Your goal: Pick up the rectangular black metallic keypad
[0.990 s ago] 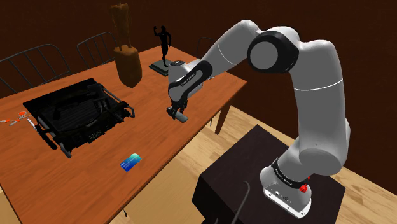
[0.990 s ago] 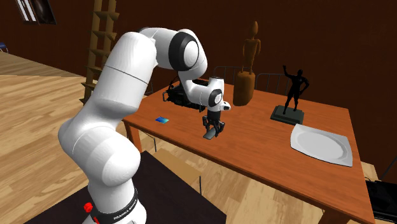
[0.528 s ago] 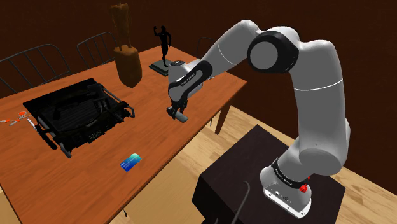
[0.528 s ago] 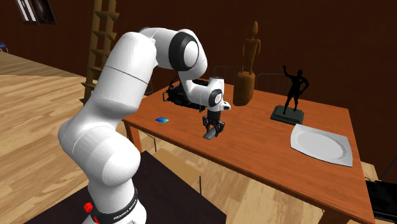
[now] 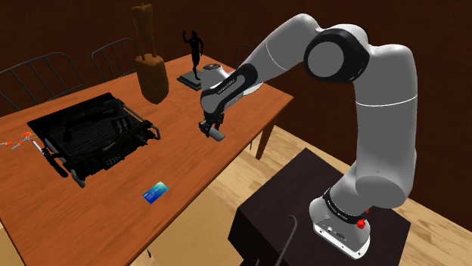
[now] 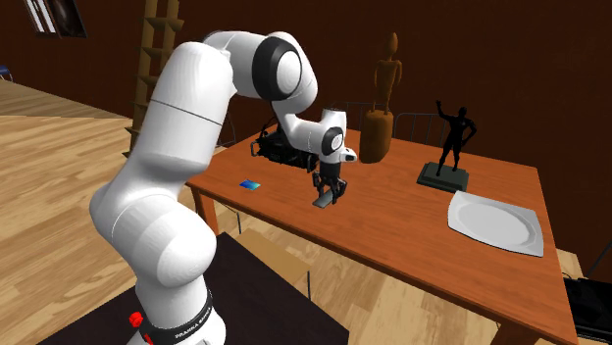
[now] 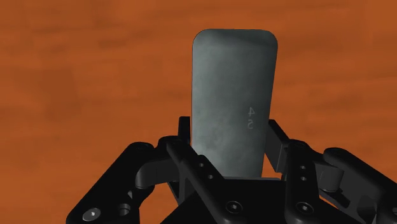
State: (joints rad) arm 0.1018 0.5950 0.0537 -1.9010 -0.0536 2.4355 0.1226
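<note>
Your gripper [image 7: 229, 137] has its 2 fingers closed across the narrow width of the keypad [image 7: 234, 89], a dark grey slab (a faint 4 shows on its face), likely because only that width fits between them. Most of it sticks out past the fingers. It seems to hang just clear of the table [image 5: 91, 204].

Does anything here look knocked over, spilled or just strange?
Nothing looks spilled or toppled. The one oddity: the grey keypad seems to hang just above the table, clasped by the black end effector.
</note>
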